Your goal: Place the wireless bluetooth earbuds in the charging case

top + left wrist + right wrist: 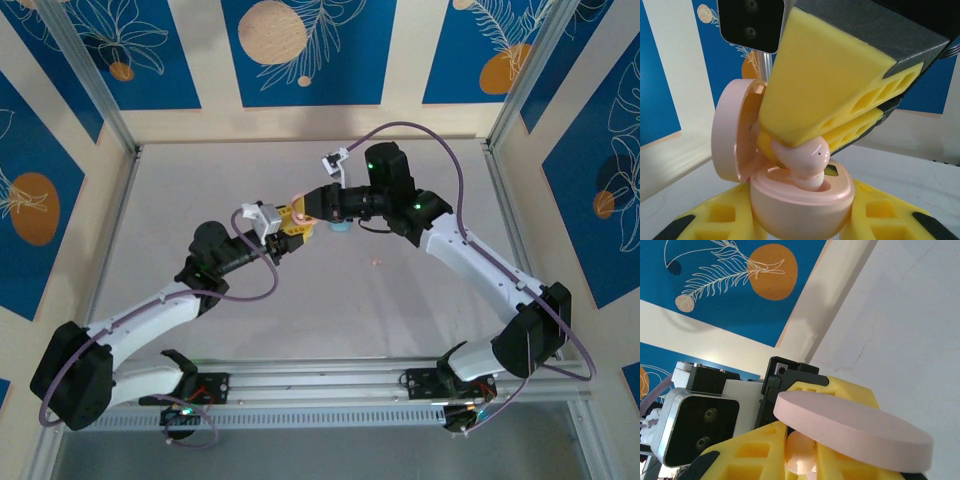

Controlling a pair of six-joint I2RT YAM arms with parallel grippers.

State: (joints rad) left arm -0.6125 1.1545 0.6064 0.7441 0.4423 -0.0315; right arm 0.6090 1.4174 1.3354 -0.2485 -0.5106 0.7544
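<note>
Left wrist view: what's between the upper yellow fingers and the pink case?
Left wrist view: a pink earbud, pinched by the right gripper's fingers, entering the case.

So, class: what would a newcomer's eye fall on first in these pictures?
Mid-table, the left gripper holds an open pink case upright, its lid swung back. From above, the right gripper holds a pink bud partway into it. Beside them on the table lies a small blue thing.
</note>
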